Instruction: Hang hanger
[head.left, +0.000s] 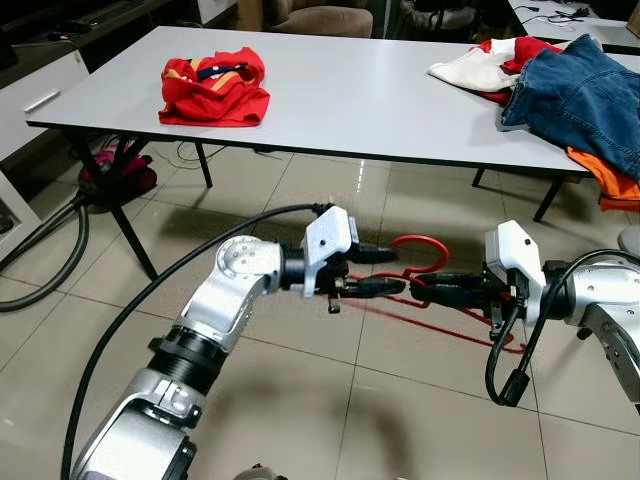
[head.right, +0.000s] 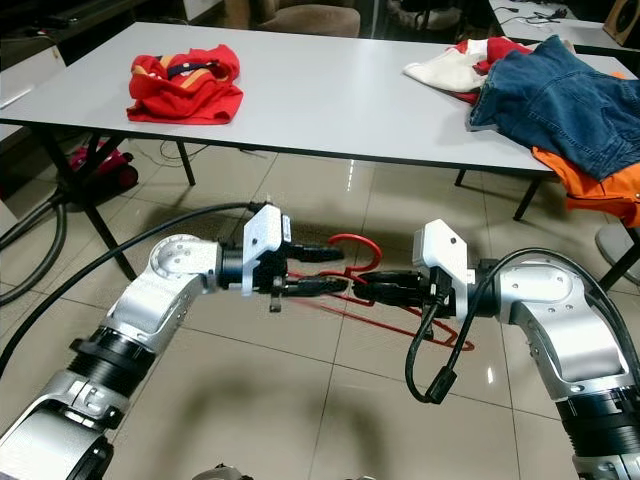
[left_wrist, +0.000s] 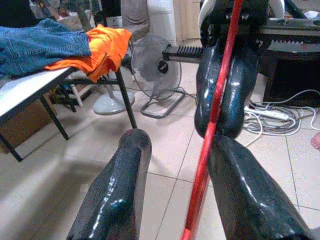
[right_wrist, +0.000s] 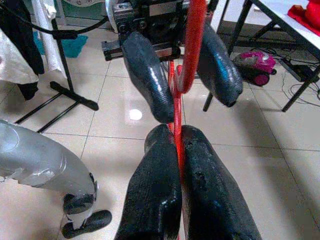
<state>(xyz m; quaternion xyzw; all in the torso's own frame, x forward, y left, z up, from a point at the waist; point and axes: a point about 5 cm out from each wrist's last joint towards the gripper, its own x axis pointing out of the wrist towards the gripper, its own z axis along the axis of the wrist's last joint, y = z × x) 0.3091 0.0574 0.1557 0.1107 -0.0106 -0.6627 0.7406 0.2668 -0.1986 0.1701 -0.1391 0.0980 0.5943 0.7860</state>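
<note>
A red wire hanger (head.left: 425, 241) hangs in the air above the tiled floor, in front of the white table (head.left: 350, 110), between my two grippers. My right gripper (head.left: 416, 288) comes in from the right and is shut on the hanger's wire (right_wrist: 176, 135). Facing it tip to tip from the left, my left gripper (head.left: 398, 270) is open, its fingers (left_wrist: 120, 190) standing apart. The hanger's wire (left_wrist: 215, 110) runs between them close to one finger, and I cannot tell if they touch. The hook (right_wrist: 192, 45) curves up above the gap between the grippers.
On the table lie a red garment (head.left: 215, 88) at the left, blue jeans (head.left: 585, 95), white-and-red clothes (head.left: 480, 65) and an orange piece (head.left: 610, 180) at the right. Black table legs, a thick hose (head.left: 40, 260) and a magenta vacuum (head.left: 120, 170) stand left. A floor fan (left_wrist: 152, 67) stands beyond.
</note>
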